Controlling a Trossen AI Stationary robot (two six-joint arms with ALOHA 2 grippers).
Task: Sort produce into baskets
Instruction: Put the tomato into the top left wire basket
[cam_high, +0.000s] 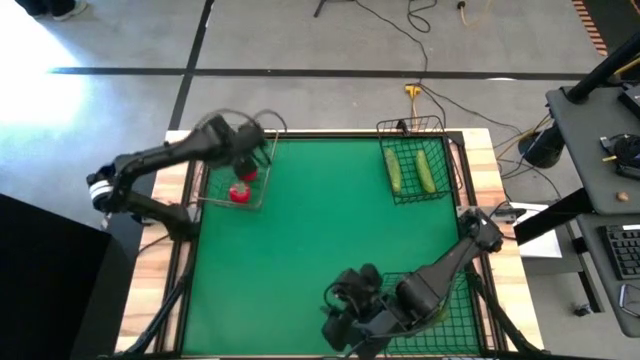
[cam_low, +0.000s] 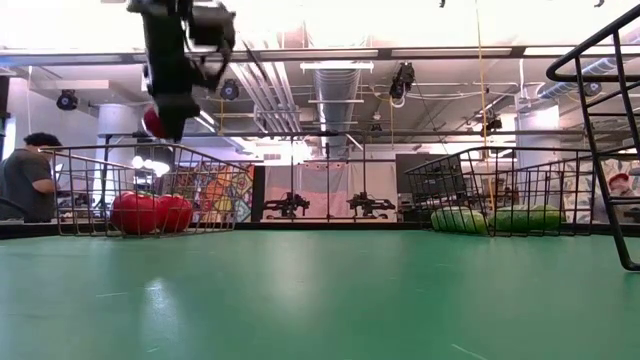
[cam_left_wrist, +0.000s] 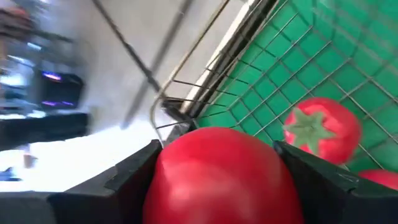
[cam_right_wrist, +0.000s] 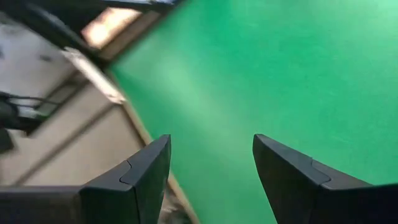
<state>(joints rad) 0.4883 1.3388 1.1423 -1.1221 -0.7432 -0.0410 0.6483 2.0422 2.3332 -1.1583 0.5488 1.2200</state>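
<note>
My left gripper (cam_high: 243, 158) is over the far-left wire basket (cam_high: 262, 190), shut on a red tomato (cam_left_wrist: 217, 177). In the low view the gripper (cam_low: 170, 120) and tomato (cam_low: 153, 122) hang above the basket's rim. Below, two tomatoes (cam_left_wrist: 323, 127) (cam_low: 150, 213) rest on the basket floor. Two green cucumbers (cam_high: 394, 170) (cam_high: 425, 172) lie in the far-right basket (cam_high: 440, 128). My right gripper (cam_high: 340, 305) is open over the mat's near edge, beside the near-right basket (cam_high: 460, 325), with nothing between its fingers (cam_right_wrist: 146, 168). My left gripper pinches the tomato between its two fingers (cam_left_wrist: 124, 180), one on each opposite side (cam_left_wrist: 168, 168). The fingers slant downward from the table's left. The tomato is lifted clear, above the basket and the tomatoes in it.
The green mat (cam_high: 320, 230) is bare across its middle. The wooden table edge (cam_right_wrist: 99, 87) shows near my right gripper. A person (cam_low: 25, 175) sits in the room beyond the far-left basket. Cables and a stand lie on the floor past the far edge.
</note>
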